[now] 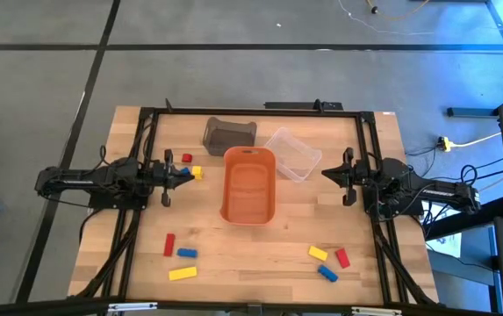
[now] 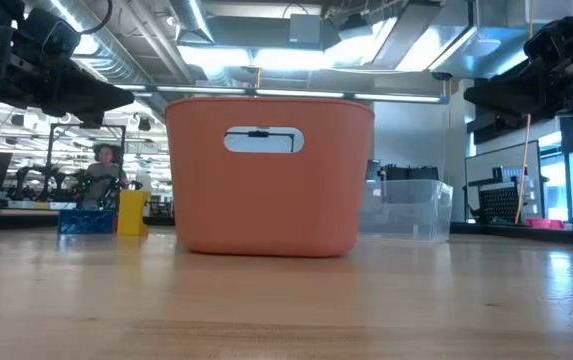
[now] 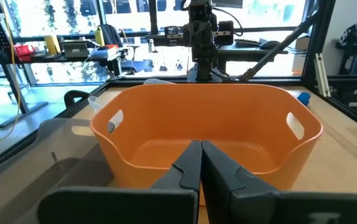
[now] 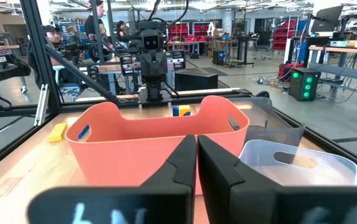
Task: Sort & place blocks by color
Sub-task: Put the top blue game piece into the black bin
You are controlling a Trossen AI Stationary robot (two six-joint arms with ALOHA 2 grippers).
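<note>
The blocks (image 1: 182,253) are judged light, stiff and slick, best pinched across flat sides; both grippers, left gripper (image 1: 183,172) and right gripper (image 1: 328,172), are seen closed and empty

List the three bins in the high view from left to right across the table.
Dark grey smoky plastic bin → orange plastic tub → clear plastic container.

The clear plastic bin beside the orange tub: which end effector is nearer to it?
Right. The right end effector sits just beside the clear plastic bin; the left end effector is across the orange plastic tub, farther away.
</note>
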